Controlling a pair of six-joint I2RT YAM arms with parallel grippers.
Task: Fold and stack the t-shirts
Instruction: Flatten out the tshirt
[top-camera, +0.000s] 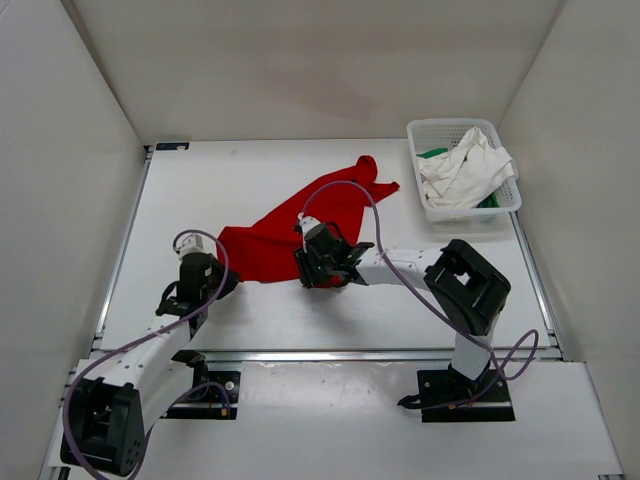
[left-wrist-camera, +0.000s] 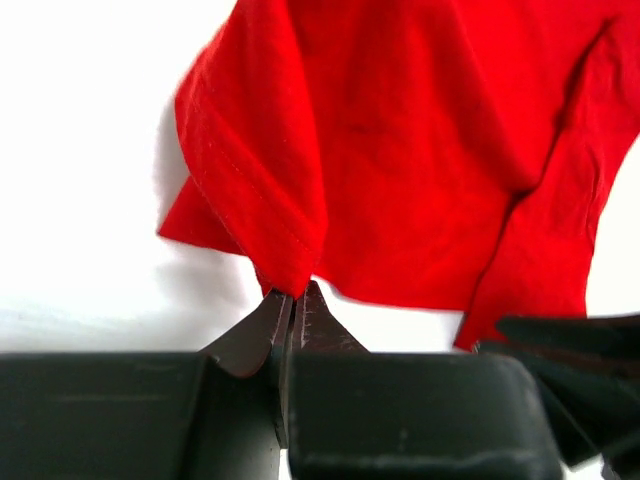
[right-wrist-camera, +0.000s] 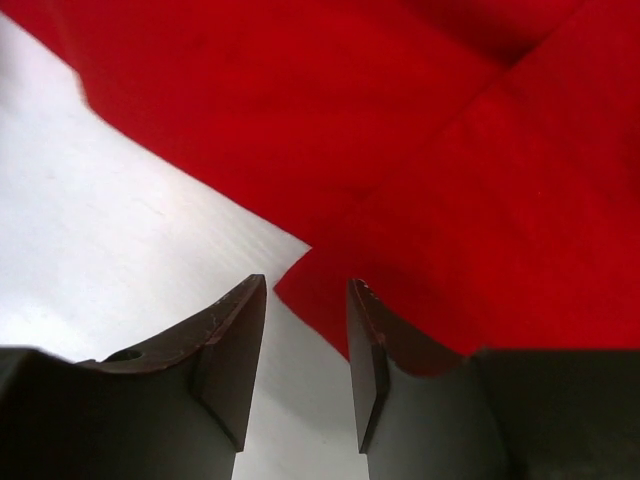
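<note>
The bright red t-shirt (top-camera: 300, 225) lies spread and rumpled in the middle of the table, reaching toward the back right. My left gripper (top-camera: 212, 268) is at its near left corner, shut on a fold of the red cloth (left-wrist-camera: 290, 270). My right gripper (top-camera: 312, 268) is at the shirt's near edge, open, with a corner of red cloth (right-wrist-camera: 320, 300) lying between its fingers. The off-white t-shirt (top-camera: 462, 172) lies bunched in the basket, with the green t-shirt (top-camera: 432, 154) mostly hidden under it.
A white plastic mesh basket (top-camera: 512, 196) stands at the back right of the table. White walls close in the left, back and right sides. The arm bases are at the near edge.
</note>
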